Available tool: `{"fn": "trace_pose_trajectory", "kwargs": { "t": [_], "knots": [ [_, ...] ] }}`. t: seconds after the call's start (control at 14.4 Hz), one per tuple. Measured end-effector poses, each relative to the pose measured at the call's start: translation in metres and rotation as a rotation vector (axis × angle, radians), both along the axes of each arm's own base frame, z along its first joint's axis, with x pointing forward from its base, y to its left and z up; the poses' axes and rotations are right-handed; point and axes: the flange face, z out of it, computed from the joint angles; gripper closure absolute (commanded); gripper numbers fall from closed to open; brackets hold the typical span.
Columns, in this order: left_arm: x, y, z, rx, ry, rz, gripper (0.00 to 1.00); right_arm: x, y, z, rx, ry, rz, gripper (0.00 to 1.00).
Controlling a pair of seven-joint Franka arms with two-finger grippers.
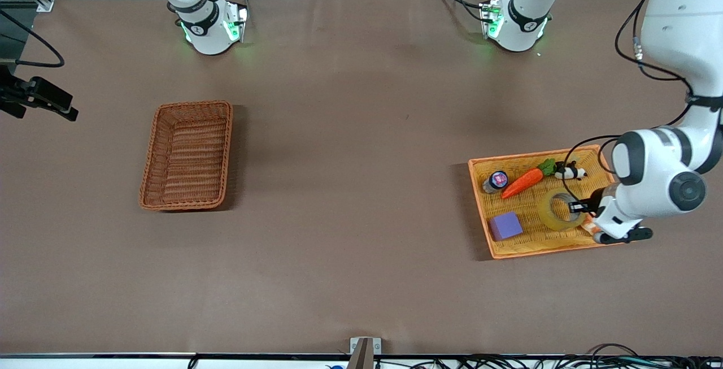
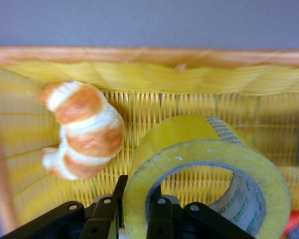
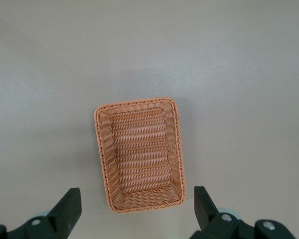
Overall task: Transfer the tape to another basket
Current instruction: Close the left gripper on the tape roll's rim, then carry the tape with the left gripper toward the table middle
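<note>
The tape point(image 1: 551, 215), a yellowish ring, is being lifted, tilted, out of the yellow-orange woven tray point(image 1: 536, 251) at the left arm's end of the table. My left gripper point(image 1: 582, 206) is shut on the tape's wall, one finger inside the ring and one outside, as the left wrist view shows point(image 2: 138, 199) with the tape point(image 2: 214, 154). The reddish-brown basket point(image 1: 151, 160) lies empty toward the right arm's end. My right gripper point(image 3: 135, 196) is open and empty, high over that basket point(image 3: 101, 149).
The tray holds a croissant point(image 2: 84, 129), a toy carrot point(image 1: 522, 182), a small panda toy point(image 1: 570, 172), a purple block point(image 1: 504, 225) and a small can point(image 1: 497, 181). Brown tabletop lies between tray and basket.
</note>
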Motion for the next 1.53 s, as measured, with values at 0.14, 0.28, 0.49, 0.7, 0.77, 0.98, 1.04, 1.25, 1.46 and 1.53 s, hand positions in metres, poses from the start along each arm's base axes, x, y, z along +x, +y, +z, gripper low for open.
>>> {"fn": "trace_pose_trajectory", "kwargs": {
  "t": [0.14,0.28,0.49,0.7,0.77,0.98,1.04,1.25,1.46,1.53],
  "knots": [
    [0.000,-0.014,0.064,0.000,-0.061,-0.026,1.00,0.000,0.000,0.000,0.000,0.000,0.000,0.00],
    [0.002,-0.048,0.123,-0.014,-0.139,-0.081,1.00,0.000,0.000,0.000,0.001,0.000,0.000,0.00],
    [-0.002,-0.126,0.163,-0.052,-0.141,-0.196,1.00,0.000,0.000,0.000,0.002,-0.001,0.000,0.00],
    [-0.024,-0.213,0.163,-0.085,-0.072,-0.305,1.00,0.000,0.000,0.000,0.002,-0.001,0.000,0.00],
    [-0.033,-0.246,0.156,-0.091,-0.049,-0.317,0.99,0.000,0.000,0.000,0.002,-0.002,-0.001,0.00],
    [-0.065,-0.369,0.124,-0.085,-0.007,-0.337,0.99,0.000,0.000,0.000,0.002,-0.002,-0.001,0.00],
    [-0.075,-0.405,0.116,-0.085,-0.003,-0.331,0.99,0.000,0.000,0.000,0.002,-0.002,-0.001,0.00],
    [-0.095,-0.469,0.096,-0.099,0.013,-0.332,0.99,0.000,0.000,0.000,0.003,-0.002,-0.001,0.00],
    [-0.108,-0.516,0.076,-0.133,-0.005,-0.337,1.00,0.000,0.000,0.000,0.003,-0.003,0.000,0.00],
    [-0.114,-0.529,0.068,-0.142,-0.007,-0.345,1.00,0.000,0.000,0.000,0.003,-0.004,0.000,0.00]
  ]
}}
